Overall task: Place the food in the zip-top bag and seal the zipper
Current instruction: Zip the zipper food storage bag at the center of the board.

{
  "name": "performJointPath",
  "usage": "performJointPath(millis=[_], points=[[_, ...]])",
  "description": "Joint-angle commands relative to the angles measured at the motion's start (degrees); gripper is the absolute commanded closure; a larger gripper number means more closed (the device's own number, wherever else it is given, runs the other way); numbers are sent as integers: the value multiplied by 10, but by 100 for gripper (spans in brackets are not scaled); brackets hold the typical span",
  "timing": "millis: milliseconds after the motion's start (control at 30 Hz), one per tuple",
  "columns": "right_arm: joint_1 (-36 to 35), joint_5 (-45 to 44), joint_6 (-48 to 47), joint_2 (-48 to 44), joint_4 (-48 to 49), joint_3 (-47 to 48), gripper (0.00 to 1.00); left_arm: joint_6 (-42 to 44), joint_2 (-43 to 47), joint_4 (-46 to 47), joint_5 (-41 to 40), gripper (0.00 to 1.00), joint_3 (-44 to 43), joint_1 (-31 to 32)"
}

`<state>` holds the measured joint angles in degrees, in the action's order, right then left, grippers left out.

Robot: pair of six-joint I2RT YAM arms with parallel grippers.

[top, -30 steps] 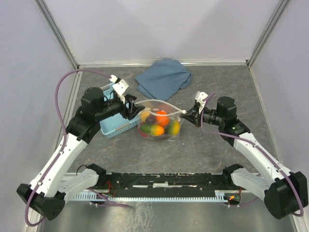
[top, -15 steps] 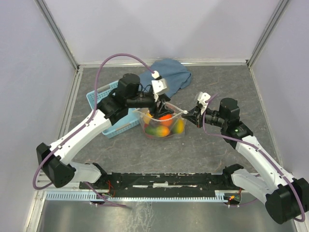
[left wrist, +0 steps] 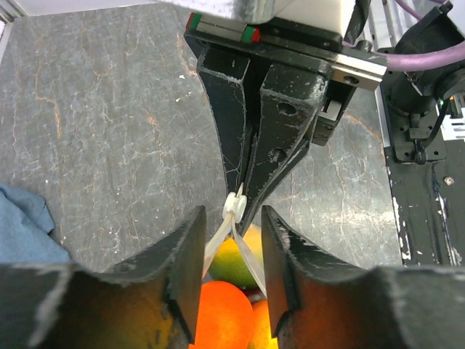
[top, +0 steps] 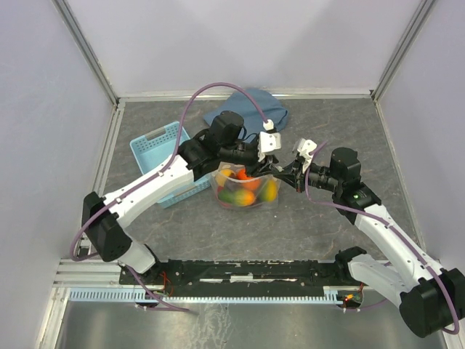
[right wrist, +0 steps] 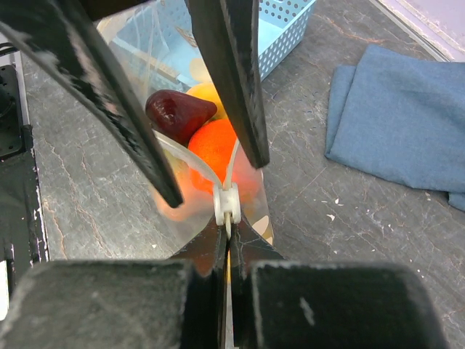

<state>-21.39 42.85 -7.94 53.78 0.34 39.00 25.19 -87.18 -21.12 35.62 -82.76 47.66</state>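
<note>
Clamping one end of the zipper (right wrist: 227,205), the right fingers (right wrist: 205,256) are holding the bag's (top: 243,195) mouth up. The bag is sitting on the worktop (top: 327,131) just beside the basket (top: 156,142) (the fruit (top: 245,185) is lying inside it). The left fingers (left wrist: 182,269) are hanging spread apart, straddling the zipper right beside that clamped end, not gripping it.
</note>
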Motion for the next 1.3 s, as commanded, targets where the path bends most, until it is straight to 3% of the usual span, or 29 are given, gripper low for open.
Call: performJointPath(millis=[0,233,533,1267], points=[[-4,9,0,-12,25,3,98,47,-17,-8,30,59,-31,2],[-5,9,-2,-12,23,3,98,57,-35,-15,50,64,-37,3],[-4,-6,-12,-16,14,3,98,72,-31,-54,54,97,-41,2],[-4,-80,-15,-30,11,-4,98,42,105,-116,-58,97,55,-55]])
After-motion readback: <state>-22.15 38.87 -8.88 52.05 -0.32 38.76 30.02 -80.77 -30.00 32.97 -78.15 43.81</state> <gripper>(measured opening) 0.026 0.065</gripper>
